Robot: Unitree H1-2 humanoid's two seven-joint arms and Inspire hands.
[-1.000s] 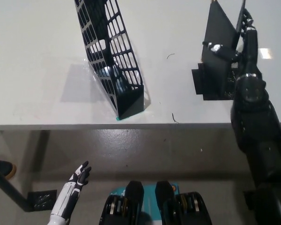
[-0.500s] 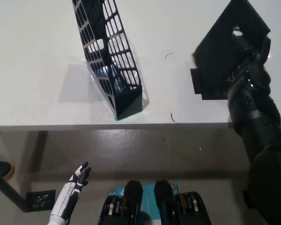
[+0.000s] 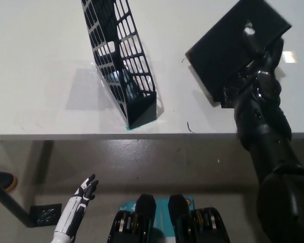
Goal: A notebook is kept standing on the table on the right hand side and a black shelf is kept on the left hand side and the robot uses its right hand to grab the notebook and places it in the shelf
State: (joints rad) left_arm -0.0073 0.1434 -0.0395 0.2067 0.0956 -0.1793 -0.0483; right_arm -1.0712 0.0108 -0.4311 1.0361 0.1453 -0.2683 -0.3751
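Right hand (image 3: 257, 61) grips the tilted notebook (image 3: 228, 45) above the table (image 3: 40, 76)

Setting: indoor test or lab-type room, sparsely furnished; the exact kind cannot be told. Evidence: plain white counter (image 3: 40, 61) with a straight front edge, its surface glossy and throwing back overhead lights; smooth grey floor (image 3: 167, 162) of a polished, concrete-like finish, also reflective; dark metal leg (image 3: 10, 205) with a perforated foot plate at lower left; the toe of a person's shoe (image 3: 1, 180) at the left edge.
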